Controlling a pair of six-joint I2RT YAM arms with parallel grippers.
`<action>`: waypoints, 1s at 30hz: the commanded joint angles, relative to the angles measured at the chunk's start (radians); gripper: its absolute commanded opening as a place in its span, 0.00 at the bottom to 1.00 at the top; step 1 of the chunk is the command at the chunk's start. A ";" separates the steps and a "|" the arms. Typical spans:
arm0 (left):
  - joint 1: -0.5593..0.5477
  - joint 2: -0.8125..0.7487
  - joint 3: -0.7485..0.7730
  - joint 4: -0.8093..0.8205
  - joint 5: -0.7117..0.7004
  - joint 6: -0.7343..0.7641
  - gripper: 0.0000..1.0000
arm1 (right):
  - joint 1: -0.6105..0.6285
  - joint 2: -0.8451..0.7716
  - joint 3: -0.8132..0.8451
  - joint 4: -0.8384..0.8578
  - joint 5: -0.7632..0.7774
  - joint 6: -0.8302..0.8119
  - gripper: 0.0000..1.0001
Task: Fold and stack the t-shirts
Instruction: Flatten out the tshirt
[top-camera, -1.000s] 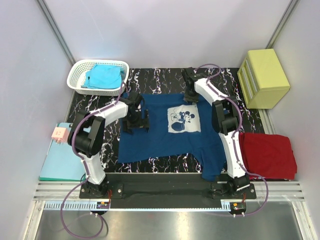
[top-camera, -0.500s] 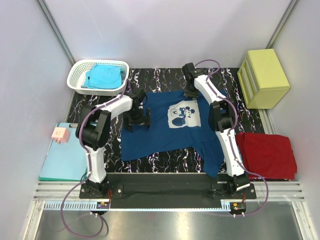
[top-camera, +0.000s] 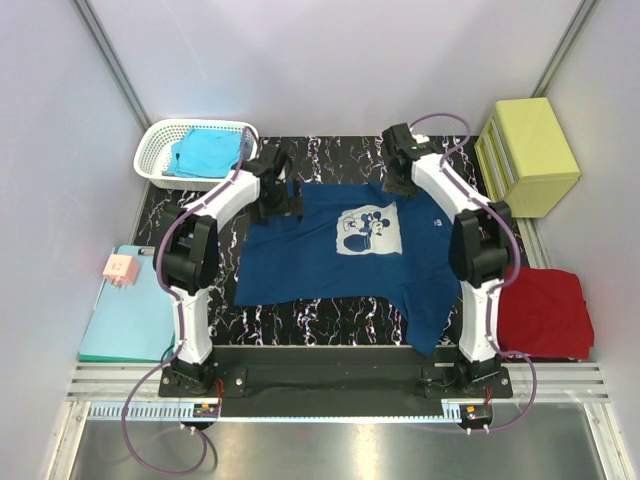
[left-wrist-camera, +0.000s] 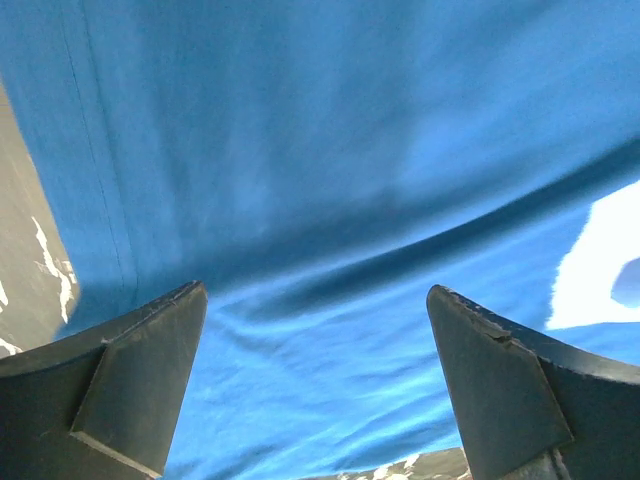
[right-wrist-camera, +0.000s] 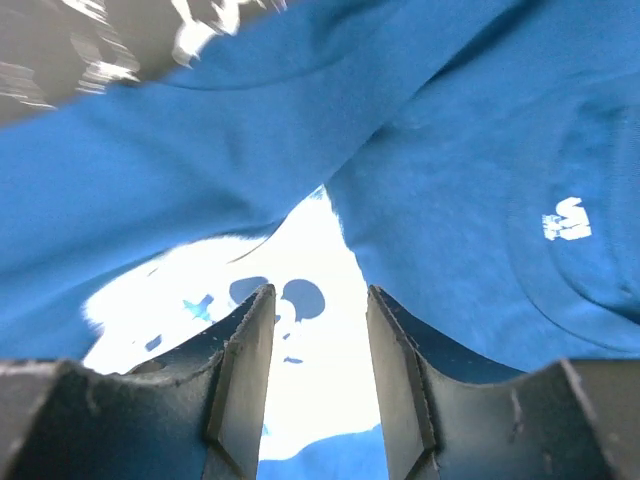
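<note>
The navy t-shirt (top-camera: 300, 270) lies spread on the middle of the mat (top-camera: 330, 158), its far edge running crosswise. The left gripper (top-camera: 272, 195) is above the mat's far-left side with jaws wide apart. The right gripper (top-camera: 400, 183) is far-right, jaws narrowly parted and empty.

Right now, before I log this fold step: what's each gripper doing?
Left gripper: open, empty, over the navy t-shirt.
Right gripper: partly open, holding nothing.

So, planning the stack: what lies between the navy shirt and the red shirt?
In the top view, the right arm stands between navy shirt and red shirt, over marbled mat.
</note>
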 joint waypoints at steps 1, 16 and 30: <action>0.001 0.022 0.135 0.017 0.019 0.012 0.99 | -0.004 -0.188 -0.106 0.035 0.019 0.001 0.49; -0.063 0.002 -0.089 0.072 -0.021 -0.005 0.99 | 0.048 -0.395 -0.646 0.120 -0.024 0.100 0.46; -0.069 0.024 -0.100 0.073 -0.017 -0.011 0.99 | 0.085 -0.443 -0.836 0.133 -0.055 0.152 0.45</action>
